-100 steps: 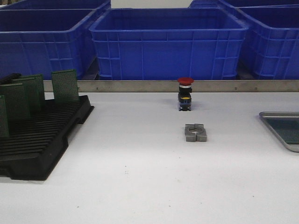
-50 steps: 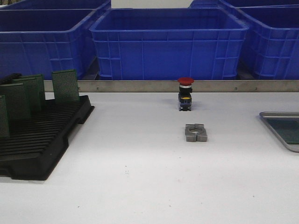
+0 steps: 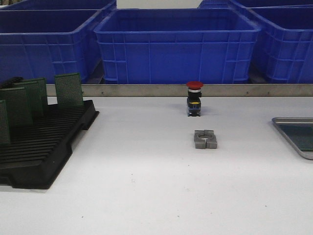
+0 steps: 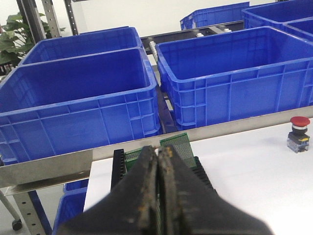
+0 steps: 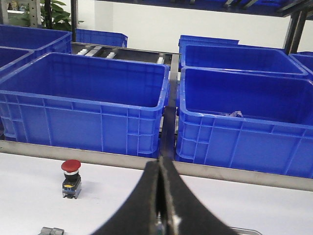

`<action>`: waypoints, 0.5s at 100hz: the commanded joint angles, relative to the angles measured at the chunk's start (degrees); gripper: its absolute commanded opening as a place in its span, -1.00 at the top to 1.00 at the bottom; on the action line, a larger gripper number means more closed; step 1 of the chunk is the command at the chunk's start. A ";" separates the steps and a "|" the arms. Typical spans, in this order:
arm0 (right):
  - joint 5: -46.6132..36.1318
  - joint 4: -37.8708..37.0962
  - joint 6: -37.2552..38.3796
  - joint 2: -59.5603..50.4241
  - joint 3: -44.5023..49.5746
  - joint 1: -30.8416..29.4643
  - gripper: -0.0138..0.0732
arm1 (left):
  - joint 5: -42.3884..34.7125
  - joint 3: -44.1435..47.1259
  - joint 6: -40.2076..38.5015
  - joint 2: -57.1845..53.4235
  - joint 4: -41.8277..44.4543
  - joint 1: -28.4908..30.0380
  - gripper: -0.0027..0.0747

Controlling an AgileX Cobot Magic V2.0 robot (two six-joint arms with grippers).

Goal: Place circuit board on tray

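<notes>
Front view: green circuit boards (image 3: 68, 89) are standing upright in a black slotted rack (image 3: 41, 147) at the white table's (image 3: 146, 186) left side, while the grey tray (image 3: 296, 136) is lying at the right edge, well apart. A red-capped push button (image 3: 194, 98) and a grey metal clamp (image 3: 205, 139) are sitting mid-table before blue bins (image 3: 176, 44).

Left wrist view: the left claw (image 4: 158, 152) is showing its fingers pressed together, empty, well short of the boards.

Right wrist view: the right claw (image 5: 160, 164) is likewise closed on nothing, away from the button.

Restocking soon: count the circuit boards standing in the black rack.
5 show: one at the rack's back, three further left, one cut by the edge; more may hide.
</notes>
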 commanded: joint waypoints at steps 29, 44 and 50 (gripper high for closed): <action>-3.12 0.72 -0.61 0.36 -1.43 0.13 0.84 | -8.39 12.35 -3.76 -12.24 2.00 4.07 0.98; -3.12 0.72 -0.61 0.36 -1.43 0.13 0.84 | -12.45 16.93 -5.04 -15.35 2.00 6.68 0.98; -3.12 0.72 -0.61 0.36 -1.43 0.13 0.84 | -13.47 18.29 -5.19 -16.43 2.00 7.08 0.98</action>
